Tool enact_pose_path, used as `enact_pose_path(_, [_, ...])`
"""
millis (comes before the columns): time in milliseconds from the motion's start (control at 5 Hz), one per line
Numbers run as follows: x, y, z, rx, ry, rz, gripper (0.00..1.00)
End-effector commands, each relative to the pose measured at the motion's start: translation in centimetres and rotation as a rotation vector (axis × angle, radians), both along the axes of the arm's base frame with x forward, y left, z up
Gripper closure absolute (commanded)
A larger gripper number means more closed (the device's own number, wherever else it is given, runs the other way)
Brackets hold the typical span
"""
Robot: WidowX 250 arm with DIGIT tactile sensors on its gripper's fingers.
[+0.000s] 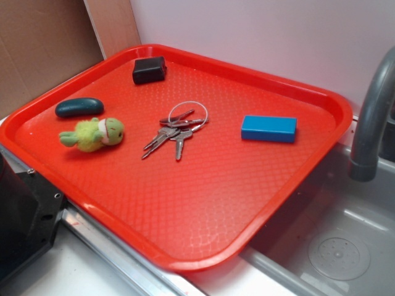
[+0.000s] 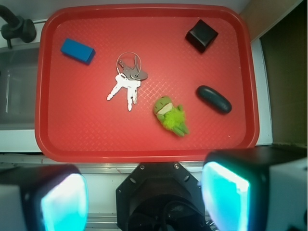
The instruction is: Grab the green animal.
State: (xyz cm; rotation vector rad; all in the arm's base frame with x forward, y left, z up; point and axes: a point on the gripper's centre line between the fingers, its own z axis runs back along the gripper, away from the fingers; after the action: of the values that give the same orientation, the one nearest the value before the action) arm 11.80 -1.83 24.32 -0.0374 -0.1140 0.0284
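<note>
On the red tray, which rests across a grey sink with a curved grey faucet at one side, five small things lie well apart from one another. Toward the tray's edge nearest the cardboard-brown wall lies the green animal, a fuzzy lime plush on its side with a pale face and a pink mouth band, its head turned toward the tray's middle; the wrist view shows it tilted, head toward the keys and legs toward the near rim. Just beside it, closer to the same edge but not touching, sits a smooth dark teal oval. A black block stands near the far corner on that side. Around the tray's centre a bunch of keys fans out from a thin wire ring, near the plush yet clear of it. A blue rectangular block lies flat toward the faucet-side edge. Seen from the wrist camera, the gripper hangs high over the tray's near rim, its two fingers spread wide with glowing cyan pads, released and holding nothing, well apart from the plush
</note>
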Motion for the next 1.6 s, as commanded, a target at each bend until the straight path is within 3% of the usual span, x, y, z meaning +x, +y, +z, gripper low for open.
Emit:
enact_pose_path(0, [0.0,0.0,0.0,0.0,0.0,0.0,0.0])
enact_pose_path(200, [1.9,-0.3,-0.7,-0.006,0.012,-0.053,0.0])
enact_pose_path(400, [6.0,-0.4,-5.6,0.112,0.024,-0.304,0.0])
enact_pose_path(600, [8.2,1.5,-11.0,0.22,0.137,-0.501,0.0])
enact_pose_path(1000, [4.9,3.6,-20.4,0.194,0.254,-0.655,0.0])
enact_pose_path(1400, [3.3,6.3,-22.8,0.169,0.294,-0.609,0.0])
